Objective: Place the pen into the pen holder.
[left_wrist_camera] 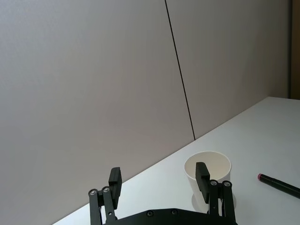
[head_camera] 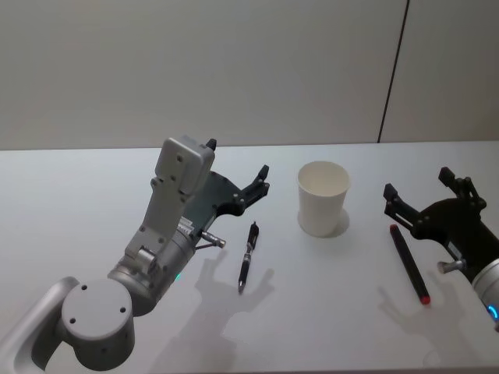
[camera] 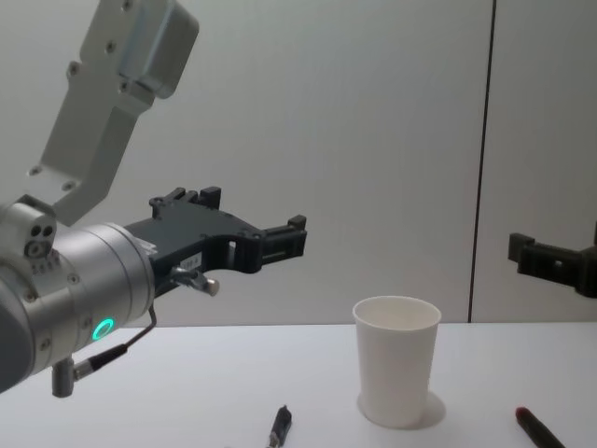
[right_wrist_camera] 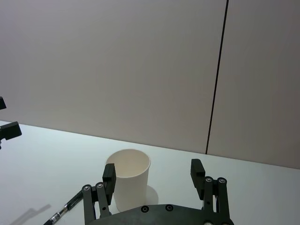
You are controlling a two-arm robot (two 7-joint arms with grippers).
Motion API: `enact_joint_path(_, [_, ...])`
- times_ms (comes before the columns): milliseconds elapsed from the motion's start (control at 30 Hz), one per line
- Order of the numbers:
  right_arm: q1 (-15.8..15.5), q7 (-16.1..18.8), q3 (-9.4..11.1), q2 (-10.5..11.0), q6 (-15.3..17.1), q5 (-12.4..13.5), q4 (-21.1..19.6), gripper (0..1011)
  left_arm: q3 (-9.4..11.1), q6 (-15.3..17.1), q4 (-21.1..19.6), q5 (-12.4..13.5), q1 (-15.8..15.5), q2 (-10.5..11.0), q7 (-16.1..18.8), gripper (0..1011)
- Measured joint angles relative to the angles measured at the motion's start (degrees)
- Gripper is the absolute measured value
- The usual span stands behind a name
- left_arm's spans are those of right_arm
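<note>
The pen holder (head_camera: 323, 199) is a white paper cup standing upright in the middle of the white table; it also appears as the cup (left_wrist_camera: 219, 167), (right_wrist_camera: 129, 177), (camera: 395, 371). A black pen (head_camera: 248, 257) lies flat on the table to its left, seen again as the black pen (right_wrist_camera: 65, 211), (camera: 279, 427). A pen with red ends (head_camera: 409, 263), (left_wrist_camera: 279, 183), (camera: 536, 427) lies to the cup's right. My left gripper (head_camera: 260, 185), (left_wrist_camera: 158, 180), (camera: 289, 238) hovers open above and behind the black pen, holding nothing. My right gripper (head_camera: 415, 185), (right_wrist_camera: 153, 172) hangs open over the red-tipped pen's far end, holding nothing.
The white table (head_camera: 93, 202) runs up to a plain grey wall with one dark vertical seam (head_camera: 394, 70). The left arm's silver elbow and shoulder (head_camera: 140, 273) stand over the table's near left part.
</note>
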Motion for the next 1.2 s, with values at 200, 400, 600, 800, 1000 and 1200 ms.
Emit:
enact_joint_path(200, [0.84,0.18,0.05,-0.40,0.38,-0.09,0.68,1002,0.00,0.00,0.00,0.00,0.00,0.00,0.00,1004])
enact_joint_path(400, [3.43,0.50,0.25,-1.50,2.16,-0.12,3.56,1001,0.00,0.00,0.00,0.00,0.00,0.00,0.00,1004])
enact_joint_path(600, [5.86,0.29,0.54,-2.45,4.34,0.02,6.72,1001,0.00,0.00,0.00,0.00,0.00,0.00,0.00,1004])
enact_joint_path(800, [9.03,-0.95,0.80,-3.81,8.08,0.40,10.97,1002,0.00,0.00,0.00,0.00,0.00,0.00,0.00,1004])
enact_joint_path(1000, [11.03,-2.44,0.82,-4.94,11.24,0.77,14.01,1001,0.00,0.00,0.00,0.00,0.00,0.00,0.00,1004])
enact_joint_path(1200, [12.39,-4.50,0.75,-6.00,14.36,1.30,16.41,1001,0.00,0.00,0.00,0.00,0.00,0.00,0.00,1004])
